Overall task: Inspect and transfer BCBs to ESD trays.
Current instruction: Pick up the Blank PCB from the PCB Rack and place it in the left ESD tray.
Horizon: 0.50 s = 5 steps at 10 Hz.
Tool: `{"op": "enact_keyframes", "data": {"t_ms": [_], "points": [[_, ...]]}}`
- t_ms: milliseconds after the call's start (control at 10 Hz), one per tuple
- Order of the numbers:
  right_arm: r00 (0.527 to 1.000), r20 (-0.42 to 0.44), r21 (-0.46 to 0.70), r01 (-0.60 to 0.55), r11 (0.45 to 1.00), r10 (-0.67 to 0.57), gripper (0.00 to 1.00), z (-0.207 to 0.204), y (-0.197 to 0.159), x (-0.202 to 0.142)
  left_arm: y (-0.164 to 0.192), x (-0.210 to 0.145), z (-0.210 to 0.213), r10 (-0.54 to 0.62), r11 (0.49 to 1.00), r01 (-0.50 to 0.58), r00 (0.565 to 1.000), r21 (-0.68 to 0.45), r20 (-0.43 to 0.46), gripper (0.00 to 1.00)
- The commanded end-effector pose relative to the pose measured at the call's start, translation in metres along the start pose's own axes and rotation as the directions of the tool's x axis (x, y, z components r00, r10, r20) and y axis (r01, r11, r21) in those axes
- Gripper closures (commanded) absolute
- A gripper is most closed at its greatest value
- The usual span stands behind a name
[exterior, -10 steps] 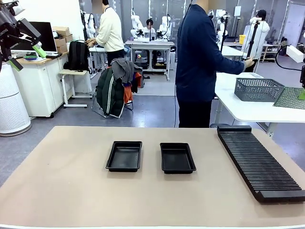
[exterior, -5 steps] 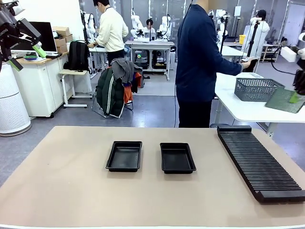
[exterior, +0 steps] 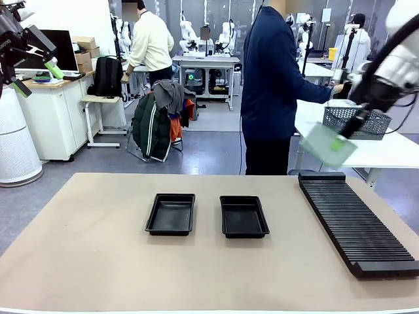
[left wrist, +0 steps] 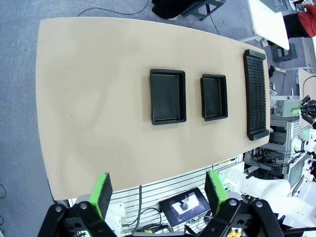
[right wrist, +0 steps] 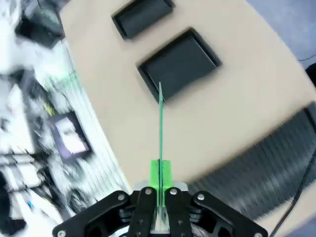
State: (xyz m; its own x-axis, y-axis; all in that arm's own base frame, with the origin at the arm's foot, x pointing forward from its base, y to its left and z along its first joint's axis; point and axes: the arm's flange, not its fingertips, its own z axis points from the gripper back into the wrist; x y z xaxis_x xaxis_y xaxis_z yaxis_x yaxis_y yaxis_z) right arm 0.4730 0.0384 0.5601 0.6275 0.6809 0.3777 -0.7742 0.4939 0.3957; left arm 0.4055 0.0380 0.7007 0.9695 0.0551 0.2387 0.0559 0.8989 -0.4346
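Right hand (exterior: 342,136) is clamped on a BCB (exterior: 329,145), which is held up in the air near the rack (exterior: 357,222). Left hand (left wrist: 158,190) is spread open, and both trays (exterior: 171,214) are set on the desk (exterior: 98,261).

Right gripper (right wrist: 160,173): bottom centre of the frame, black fingers with green pads pinched tight on the board.
BCB (right wrist: 160,123): seen edge-on, a thin green line running straight up from the pads to mid-frame, its tip in front of the tray's near rim.
First ESD tray (right wrist: 178,64): black, upper centre, lying on the table, blurred.
Second ESD tray (right wrist: 143,17): at the top edge, just left of centre, apart from the first.
Table (right wrist: 237,98): tan, crossing the frame diagonally.
Slotted rack (right wrist: 276,163): black, ribbed, lower right, smeared.
Left side: blurred clutter, with a small screen (right wrist: 69,136).
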Motion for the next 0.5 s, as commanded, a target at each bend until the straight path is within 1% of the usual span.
{"op": "enact_keyframes", "data": {"t_ms": [0,100,300,400], "points": [[0.971,0.101,0.112,0.204,0.973,-0.215,0.97,-0.031,0.003,0.031,0.0,-0.001,0.0,0.003,1.0,-0.003,1.0,0.0,0.0,0.0],[0.947,0.104,0.171,0.283,0.944,-0.303,0.97,-0.058,0.008,0.047,0.0,-0.001,0.0,0.003,1.0,-0.003,1.0,0.0,0.0,0.0],[0.9,0.122,0.215,0.388,0.896,-0.419,0.97,-0.103,0.022,0.071,0.0,-0.001,0.0,0.003,1.0,-0.003,1.0,0.0,0.0,0.0],[0.867,0.136,0.228,0.443,0.867,-0.479,0.97,-0.128,0.029,0.08,0.0,-0.001,0.0,0.003,1.0,-0.003,1.0,0.0,0.0,0.0]]}}
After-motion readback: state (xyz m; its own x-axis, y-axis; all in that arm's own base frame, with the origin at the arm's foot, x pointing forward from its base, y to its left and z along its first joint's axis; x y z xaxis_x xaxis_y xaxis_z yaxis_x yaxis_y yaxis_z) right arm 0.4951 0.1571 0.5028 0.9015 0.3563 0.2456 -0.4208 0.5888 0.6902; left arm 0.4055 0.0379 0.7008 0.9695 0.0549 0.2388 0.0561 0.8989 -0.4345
